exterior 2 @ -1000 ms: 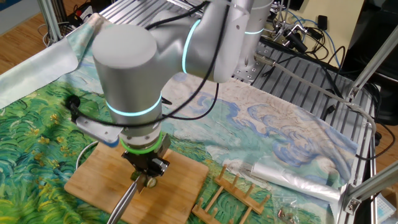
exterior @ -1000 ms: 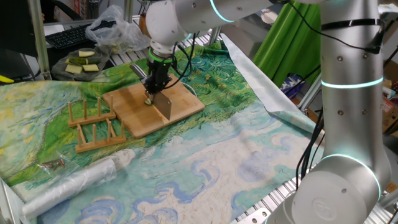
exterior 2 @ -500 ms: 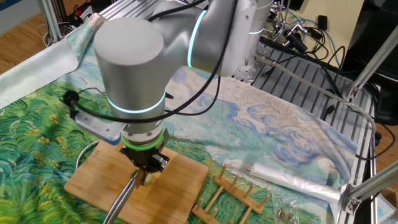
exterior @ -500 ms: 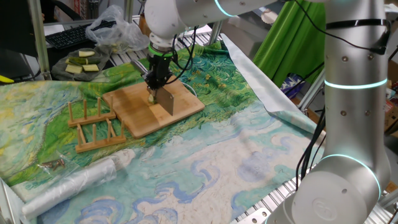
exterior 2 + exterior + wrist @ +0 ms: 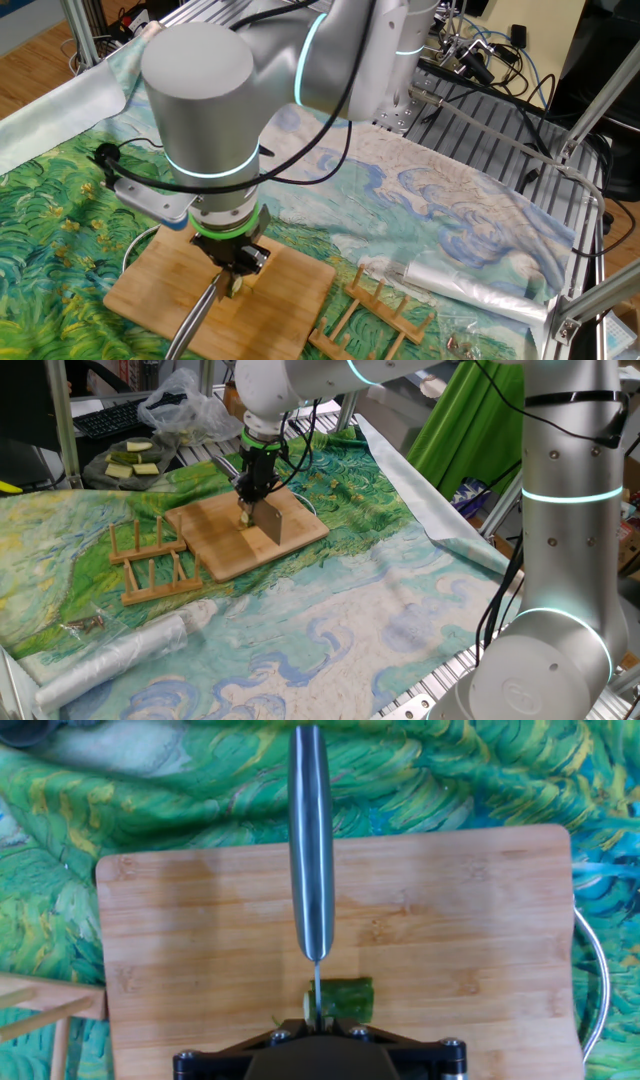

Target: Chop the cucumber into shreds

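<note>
On the bamboo board: the cucumber (image 5: 349, 999), a short dark green stub lying on its side, its pale cut end facing the knife edge; it sits near the middle of the board.
Cutting board (image 5: 215, 540): pale wood, flat on the painted green-and-blue cloth (image 5: 330, 610) that covers the tabletop.
Tool (image 5: 254, 493): points straight down over the board, fingers closed tight on a knife; the fingertips themselves are hidden by the knife in the fixed views.
Knife (image 5: 311, 840): steel handle runs straight away from the hand camera across the board; the thin blade edge meets the cucumber's cut end. From one fixed view the blade (image 5: 268, 523) hangs broadside below the tool, over the middle of the board.
Contact: whether the blade rests in the cucumber or just above it cannot be told.
Arm (image 5: 205, 130): silver, with lit teal rings, bent over the board.
Wooden rack (image 5: 150, 560): just beside the board, on the cloth.
Plastic roll (image 5: 120, 650): clear, lying near the cloth's edge, well apart from the board.
Dark plate (image 5: 125, 465): beyond the board, carrying pale yellow-green chunks (image 5: 135, 460).
</note>
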### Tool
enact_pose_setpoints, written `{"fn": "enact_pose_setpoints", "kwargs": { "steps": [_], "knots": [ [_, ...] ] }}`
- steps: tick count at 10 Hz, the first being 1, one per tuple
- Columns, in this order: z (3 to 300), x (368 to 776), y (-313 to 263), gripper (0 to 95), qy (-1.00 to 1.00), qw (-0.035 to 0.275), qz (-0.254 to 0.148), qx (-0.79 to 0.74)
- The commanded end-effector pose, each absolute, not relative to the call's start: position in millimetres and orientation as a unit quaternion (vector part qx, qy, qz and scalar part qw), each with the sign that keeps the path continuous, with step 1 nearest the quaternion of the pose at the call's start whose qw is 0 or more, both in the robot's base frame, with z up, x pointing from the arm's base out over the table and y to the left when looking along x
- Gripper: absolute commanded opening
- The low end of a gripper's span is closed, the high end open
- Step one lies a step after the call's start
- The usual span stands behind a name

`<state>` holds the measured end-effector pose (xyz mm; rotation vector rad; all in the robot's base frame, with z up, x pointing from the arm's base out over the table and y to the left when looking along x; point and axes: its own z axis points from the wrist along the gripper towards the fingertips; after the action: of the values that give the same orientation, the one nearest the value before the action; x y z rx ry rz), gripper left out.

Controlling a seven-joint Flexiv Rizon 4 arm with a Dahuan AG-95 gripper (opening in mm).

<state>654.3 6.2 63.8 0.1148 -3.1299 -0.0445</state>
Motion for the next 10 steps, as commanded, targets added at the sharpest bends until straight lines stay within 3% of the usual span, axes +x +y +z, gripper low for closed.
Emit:
{"fn": "enact_pose_setpoints", "kwargs": {
  "steps": [1, 4, 7, 10],
  "knots": [
    [64.1, 654.6, 6.4, 0.0, -0.999, 0.005, -0.014, 0.039],
    [56.1, 654.7, 7.0, 0.0, -0.999, 0.004, -0.016, 0.042],
    [27.8, 654.7, 8.0, 0.0, -0.999, -0.008, -0.021, 0.042],
    [36.8, 655.1, 13.3, 0.0, -0.999, -0.002, -0.023, 0.033]
  ]
}}
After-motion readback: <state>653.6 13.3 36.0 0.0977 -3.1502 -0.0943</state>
